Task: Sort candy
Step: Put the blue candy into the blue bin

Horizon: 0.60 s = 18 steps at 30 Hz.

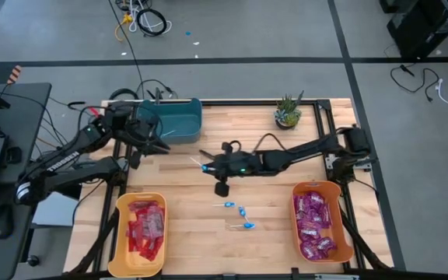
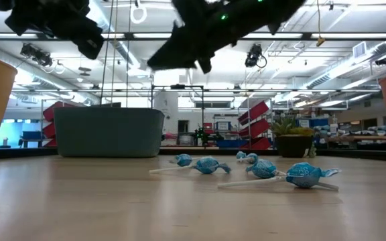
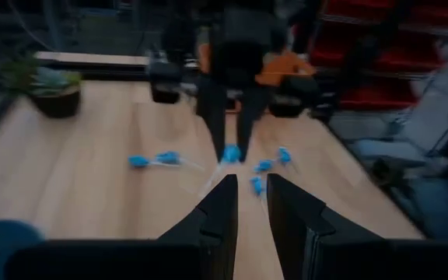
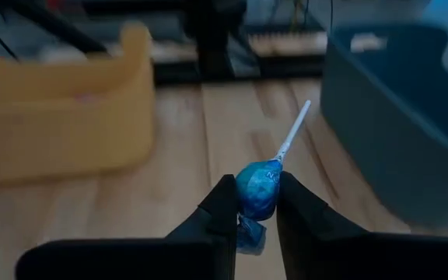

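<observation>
My right gripper (image 1: 206, 166) hovers over the table's middle, shut on a blue lollipop (image 4: 257, 189) whose white stick points toward the teal bin (image 1: 173, 118). Several more blue lollipops (image 1: 242, 211) lie on the wood nearer the front edge, and they show in the low view as lollipops (image 2: 263, 167) flat on their sides. Red packets (image 1: 145, 227) fill the yellow bin (image 1: 120, 233). Purple packets (image 1: 314, 222) fill the orange bin (image 1: 347, 233). My left gripper (image 1: 162, 145) hangs at the teal bin's near side, narrowly open (image 3: 251, 206), with nothing between its fingers. My right gripper pinches the lollipop's blue wrapped head (image 4: 259, 183) between its two fingertips. The fingers reach in from the table's right, slanting a little down. The stick (image 4: 294, 128) juts out ahead of the fingers, and the lollipop is lifted clear of the table.
A small potted plant (image 1: 288, 113) stands at the far right of the table. The teal bin sits at the far left, the yellow bin at the near left, the orange bin at the near right. Bare wood lies between the bins.
</observation>
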Available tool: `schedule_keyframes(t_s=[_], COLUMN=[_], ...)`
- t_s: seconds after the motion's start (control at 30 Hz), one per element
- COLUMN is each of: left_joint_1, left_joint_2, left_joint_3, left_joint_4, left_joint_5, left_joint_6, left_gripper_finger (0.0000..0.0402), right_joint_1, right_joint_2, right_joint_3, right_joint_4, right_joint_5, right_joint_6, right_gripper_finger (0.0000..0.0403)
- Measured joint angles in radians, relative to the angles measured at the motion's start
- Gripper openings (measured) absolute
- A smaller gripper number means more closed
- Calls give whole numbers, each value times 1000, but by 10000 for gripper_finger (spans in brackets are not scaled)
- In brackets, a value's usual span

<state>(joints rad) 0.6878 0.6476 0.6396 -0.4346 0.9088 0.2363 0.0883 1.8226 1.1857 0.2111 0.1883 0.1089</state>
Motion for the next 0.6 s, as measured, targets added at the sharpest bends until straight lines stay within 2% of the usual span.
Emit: schedule_keyframes(t_s=[0.13,0.4,0.6], left_joint_1=[-35,-105,-128], left_joint_2=[0,0,0], left_joint_3=[-15,-23,-23], left_joint_4=[41,127,171], left_joint_5=[2,2,-16], left_joint_6=[-19,-58,-59], left_gripper_finger=[74,74,74], right_joint_1=[14,21,-3], right_joint_2=[-44,-44,-44], right_joint_3=[-65,-69,-69], right_joint_4=[139,284,380], right_joint_5=[-4,-9,-91], right_joint_6=[-12,-61,-76], right_gripper_finger=[57,57,56])
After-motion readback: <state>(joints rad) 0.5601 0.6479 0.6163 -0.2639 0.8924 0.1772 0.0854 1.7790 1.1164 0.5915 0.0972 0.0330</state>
